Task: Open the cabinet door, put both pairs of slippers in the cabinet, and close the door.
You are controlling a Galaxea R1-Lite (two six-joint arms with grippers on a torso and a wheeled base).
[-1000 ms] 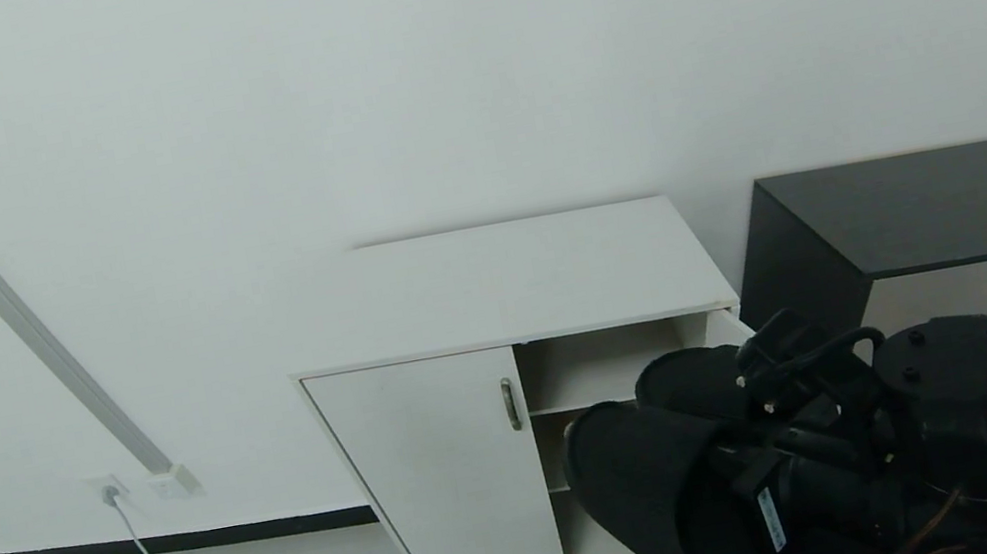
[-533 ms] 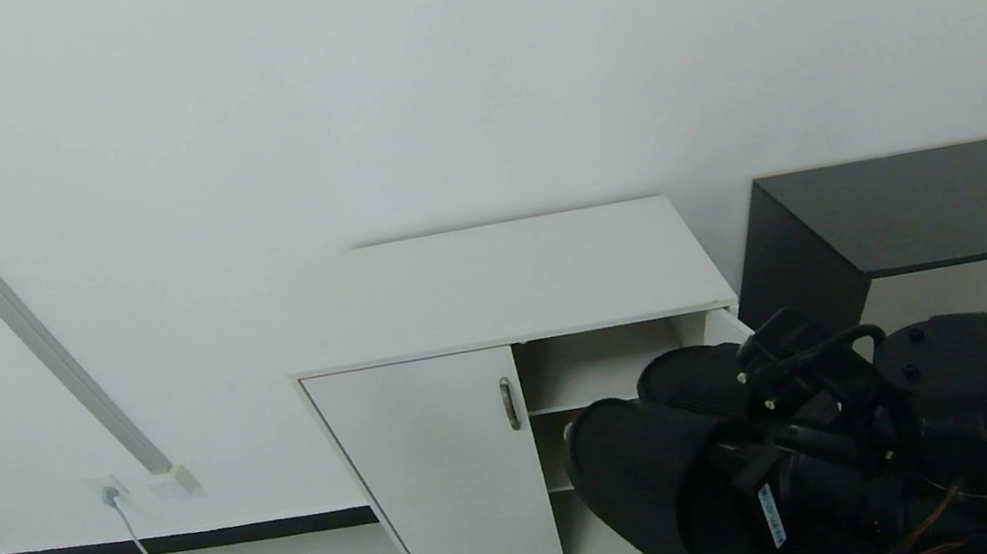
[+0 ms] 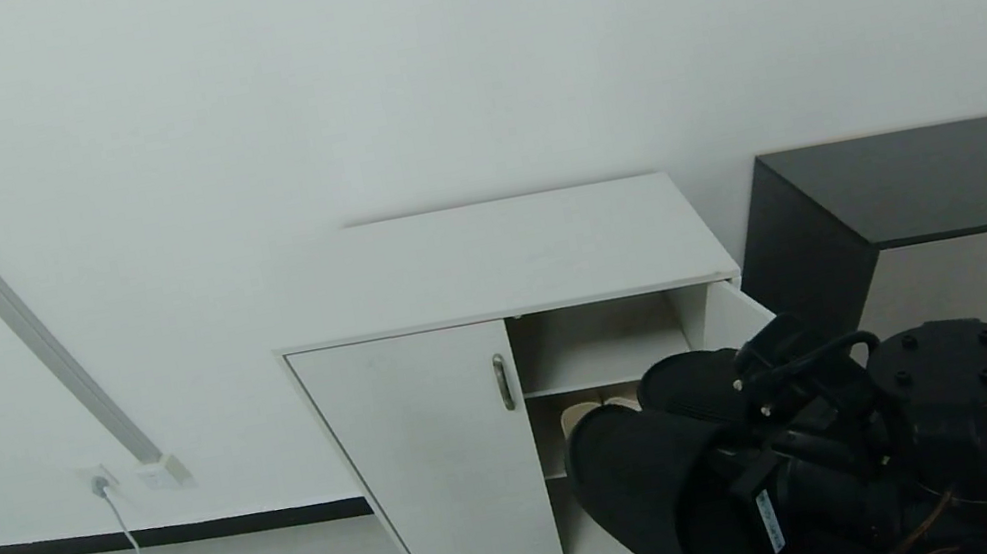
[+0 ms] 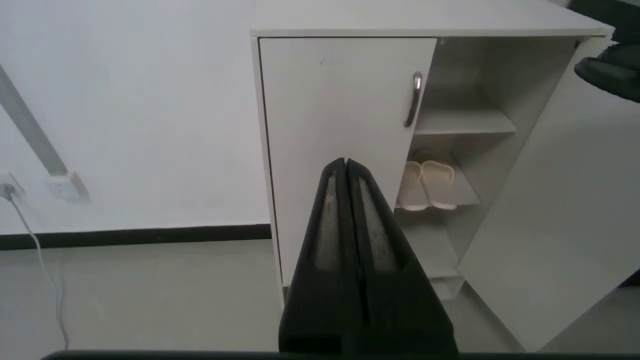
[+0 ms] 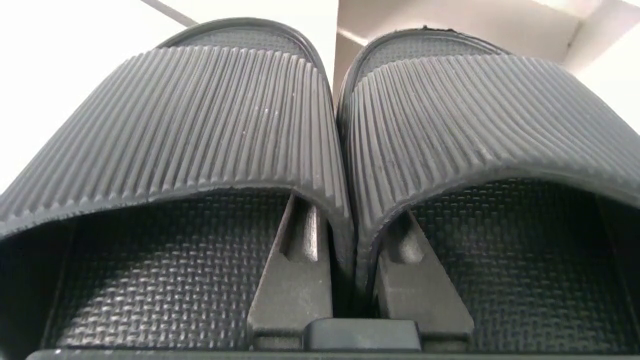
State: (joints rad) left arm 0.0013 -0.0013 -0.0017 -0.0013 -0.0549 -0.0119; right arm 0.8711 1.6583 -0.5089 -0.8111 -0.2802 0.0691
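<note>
White cabinet [image 3: 500, 255] against the wall [image 3: 457, 70], left door [image 3: 430, 461] closed, right door [image 3: 735, 310] swung open. Black slippers [image 3: 650, 473], side by side before the open half, pinched by their adjoining inner walls in my right tool [image 5: 348, 215]. Beige slippers [image 4: 428, 185] on the middle shelf [image 4: 468, 197]. My left tool [image 4: 345, 175], pressed together, faces the closed door

The cabinet [image 3: 500, 255] stands against the wall [image 3: 418, 77], with a second cabinet [image 3: 935, 189] just beside it on the right and a wall socket [image 3: 98, 482] well apart on the left. Its left door [image 3: 425, 462] covers the left half; its right door [image 3: 732, 314] stands swung out to the right. One pair of slippers [image 4: 428, 185] lies on the second shelf [image 4: 465, 192] down inside; the other pair [image 3: 660, 471] sits in the right gripper [image 5: 350, 262] before the open half.
</note>
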